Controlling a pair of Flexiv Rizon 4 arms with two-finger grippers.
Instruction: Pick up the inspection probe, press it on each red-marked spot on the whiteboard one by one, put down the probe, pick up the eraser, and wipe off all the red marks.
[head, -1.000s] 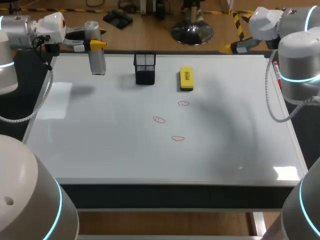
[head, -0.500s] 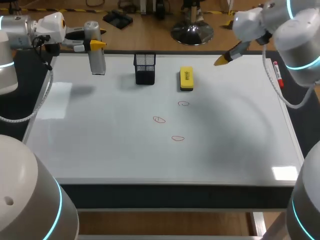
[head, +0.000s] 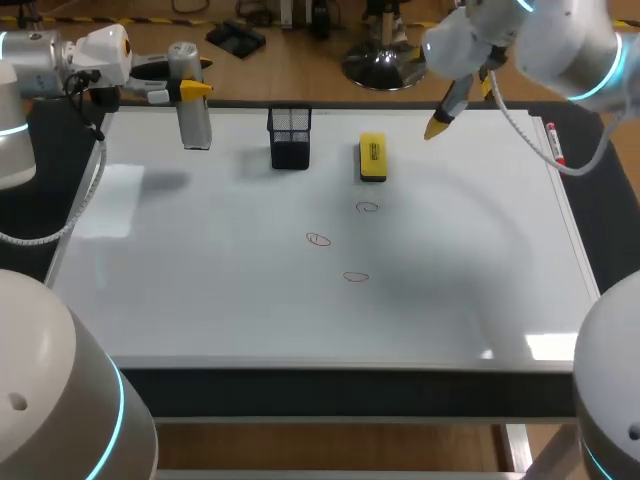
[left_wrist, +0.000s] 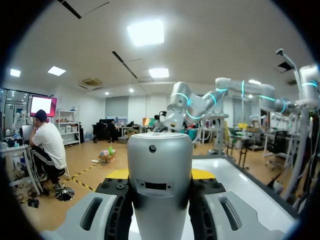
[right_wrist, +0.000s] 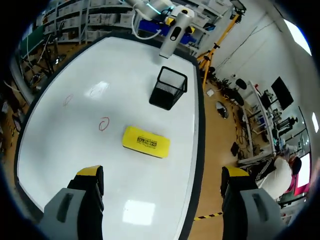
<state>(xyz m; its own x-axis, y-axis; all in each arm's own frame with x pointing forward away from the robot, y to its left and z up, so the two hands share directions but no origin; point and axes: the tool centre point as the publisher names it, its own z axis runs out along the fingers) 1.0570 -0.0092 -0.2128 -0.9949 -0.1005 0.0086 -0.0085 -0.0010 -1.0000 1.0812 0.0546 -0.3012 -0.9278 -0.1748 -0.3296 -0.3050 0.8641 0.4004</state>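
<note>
The silver cylindrical probe (head: 192, 112) hangs upright above the whiteboard's (head: 200, 290) far left corner, with my left gripper (head: 190, 90) shut on it. In the left wrist view the probe (left_wrist: 160, 155) fills the gap between the fingers of the left gripper (left_wrist: 160, 176). My right gripper (head: 440, 122) is open above the far side of the board, just right of the yellow eraser (head: 372, 157). From the right wrist the eraser (right_wrist: 146, 141) lies ahead of the open gripper (right_wrist: 162, 175). Three red marks (head: 368, 207), (head: 318, 239), (head: 356, 277) sit mid-board.
A black mesh holder (head: 290, 138) stands on the far side, between the probe and the eraser. A red marker pen (head: 552, 142) lies along the board's right edge. The near half of the whiteboard is bare.
My right arm has swung in from the right edge, leftwards over the far side of the board towards the eraser, its gripper still open. The left arm and probe have not moved.
</note>
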